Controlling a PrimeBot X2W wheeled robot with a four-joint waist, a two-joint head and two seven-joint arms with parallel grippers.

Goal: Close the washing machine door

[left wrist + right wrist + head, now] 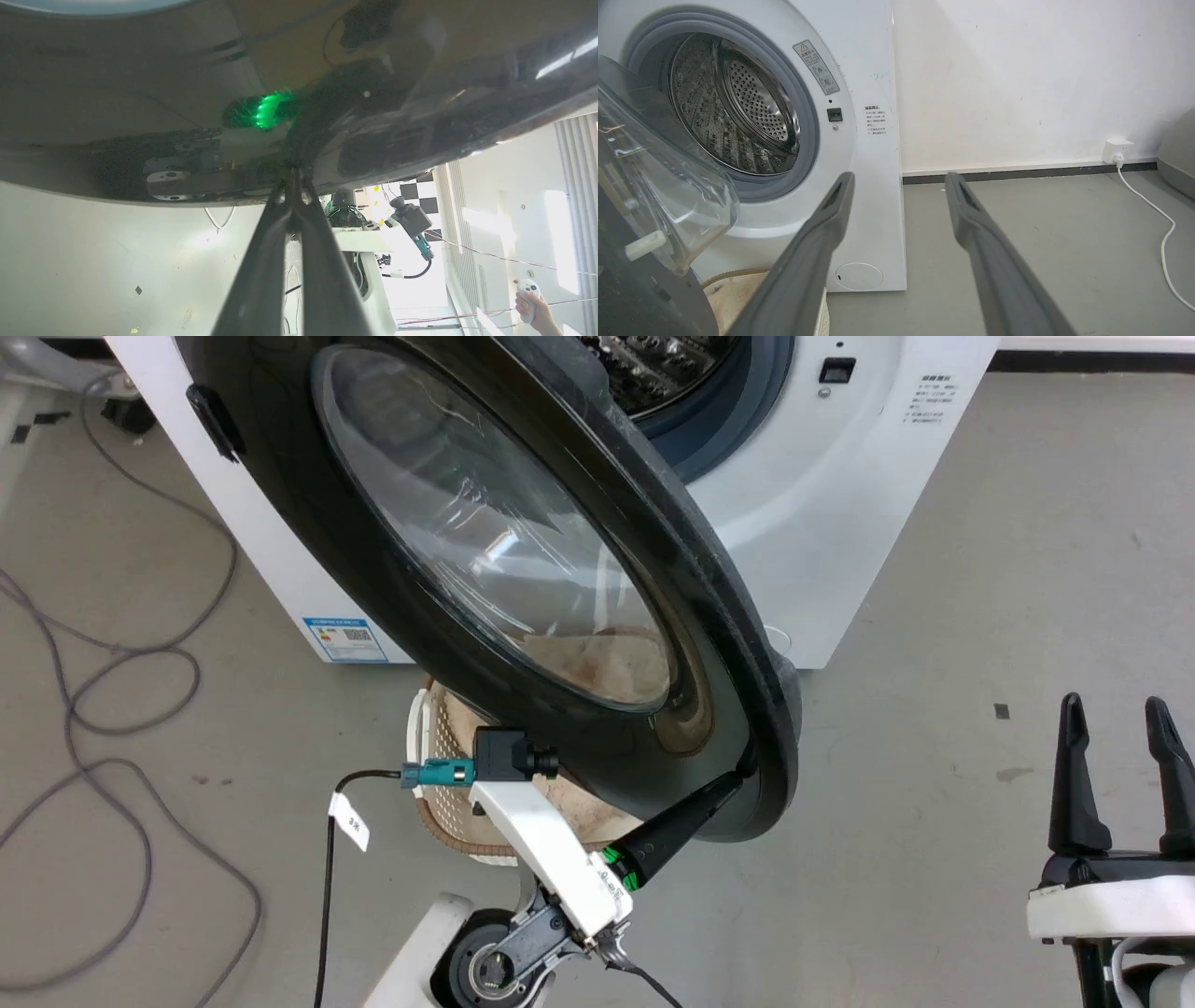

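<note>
Closest in, the left gripper (739,773) reaches up from the bottom centre, its two dark fingers pressed together with the tips touching the lower outer rim of the washing machine door (485,532). At far left, grey cables (140,695) loop over the floor. Next, a woven basket (431,747) sits beneath the door. The door hangs partly open, swung out from the washing machine (822,523), with the steel drum (738,107) uncovered past its right edge. At far right, the right gripper (1115,709) stands well apart from the door, fingers spread.
</note>
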